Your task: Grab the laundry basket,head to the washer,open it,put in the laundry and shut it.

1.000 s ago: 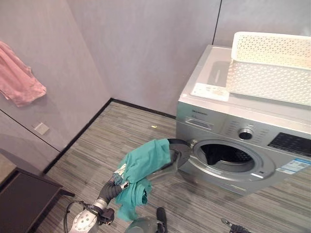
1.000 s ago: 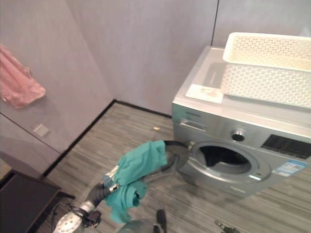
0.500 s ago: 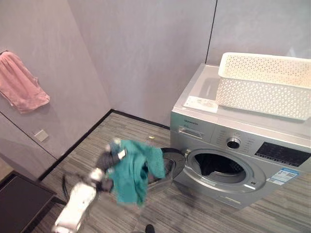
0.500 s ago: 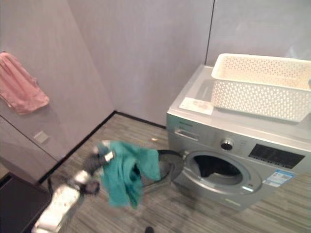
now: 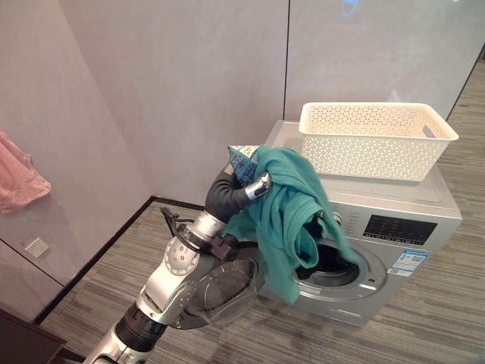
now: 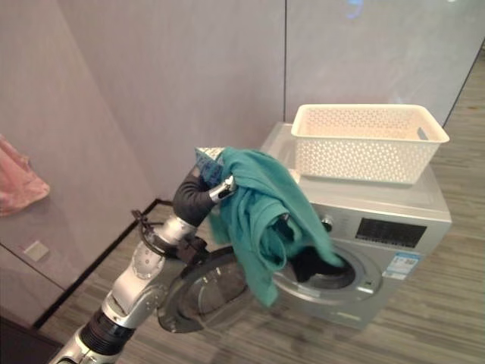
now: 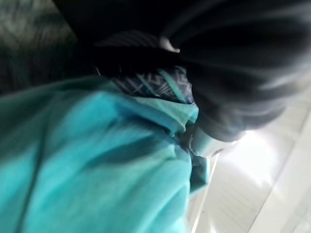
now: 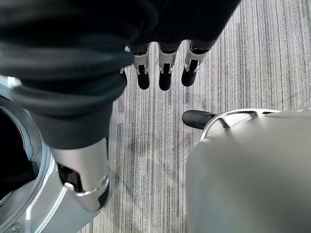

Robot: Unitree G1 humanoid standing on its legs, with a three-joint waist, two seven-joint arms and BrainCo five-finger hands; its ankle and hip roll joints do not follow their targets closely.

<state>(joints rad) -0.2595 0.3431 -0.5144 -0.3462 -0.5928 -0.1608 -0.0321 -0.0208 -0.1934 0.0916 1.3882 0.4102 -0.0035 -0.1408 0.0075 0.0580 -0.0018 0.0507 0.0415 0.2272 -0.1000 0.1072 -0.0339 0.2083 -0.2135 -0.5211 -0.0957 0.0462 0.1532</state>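
Observation:
A teal garment hangs from my left hand, which is raised in front of the silver washer, level with its top. A silver finger shows curled on the cloth, and a patterned blue edge sticks up above the hand. The garment's lower end hangs down in front of the dark drum opening. The round washer door stands open to the left, below my forearm. On the washer's top sits the cream laundry basket. My right hand hangs over the striped floor, fingers straight, holding nothing.
A pink towel hangs on the grey wall at the far left. The washer stands against grey wall panels, near the room's corner. Striped floor runs in front of and to the right of the machine.
My left hand has lifted the teal garment from near the floor up to the washer's top, and its end now hangs at the drum opening. The camera has swung towards the washer.

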